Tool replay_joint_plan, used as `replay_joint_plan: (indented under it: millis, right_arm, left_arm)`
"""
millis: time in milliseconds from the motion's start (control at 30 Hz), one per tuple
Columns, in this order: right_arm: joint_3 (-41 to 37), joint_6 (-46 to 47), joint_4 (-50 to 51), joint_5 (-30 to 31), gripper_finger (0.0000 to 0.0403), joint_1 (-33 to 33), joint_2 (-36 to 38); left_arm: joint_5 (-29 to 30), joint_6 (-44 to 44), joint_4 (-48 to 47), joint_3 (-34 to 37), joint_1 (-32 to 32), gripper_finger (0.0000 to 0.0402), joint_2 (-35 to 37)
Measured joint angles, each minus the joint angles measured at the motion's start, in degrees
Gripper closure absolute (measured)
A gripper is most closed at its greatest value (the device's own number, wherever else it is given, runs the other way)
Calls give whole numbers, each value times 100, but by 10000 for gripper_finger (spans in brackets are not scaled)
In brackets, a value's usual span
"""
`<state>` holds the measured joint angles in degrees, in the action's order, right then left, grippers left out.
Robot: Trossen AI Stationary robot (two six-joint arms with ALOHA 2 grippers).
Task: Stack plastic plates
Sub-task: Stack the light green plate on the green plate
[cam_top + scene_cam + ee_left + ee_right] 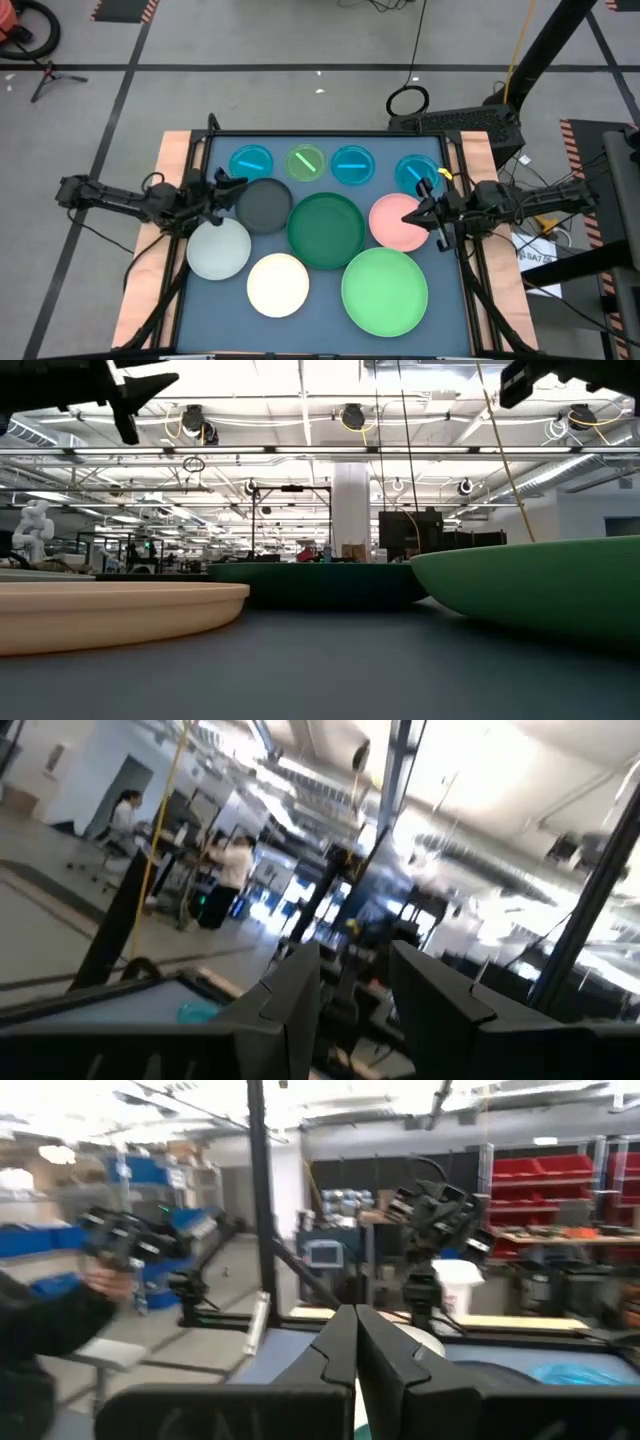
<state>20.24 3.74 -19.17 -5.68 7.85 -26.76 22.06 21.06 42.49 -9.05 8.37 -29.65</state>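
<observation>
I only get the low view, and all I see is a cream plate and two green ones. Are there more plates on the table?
Observer: Yes, ten in all. Four small see-through plates sit in a row at the far edge.
Operator: Is anything stacked yet?
Observer: No, but the pink plate touches the light green plate.
Operator: Where are the grippers?
Observer: The right gripper is shut, empty, over the pink plate. The left gripper is open beside the dark grey plate.
</observation>
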Motion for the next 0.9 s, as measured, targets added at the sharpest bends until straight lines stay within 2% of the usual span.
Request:
replay_joint_plan:
  millis: [167,300,567,667,767,900]
  right_arm:
    - [482,-200,573,156,403,134,-382]
    - [715,-393,862,151,403,269,-557]
    - [755,-642,901,174,403,602,-498]
    - [758,-641,1072,492,403,707,-448]
    - [758,-553,1283,967,403,787,-440]
    - [758,-461,1377,1333,403,828,-440]
  left_arm:
    - [-3,-58,-168,-836,170,273,-1210]
    - [-8,-258,-888,-1703,349,273,-2259]
    - [61,-441,-1926,-3198,698,273,-4275]
    - [73,-381,-2162,-3641,786,273,-4883]
    - [74,44,-2693,-4156,816,273,-5397]
    - [-98,1716,-4335,-5108,805,273,-5957]
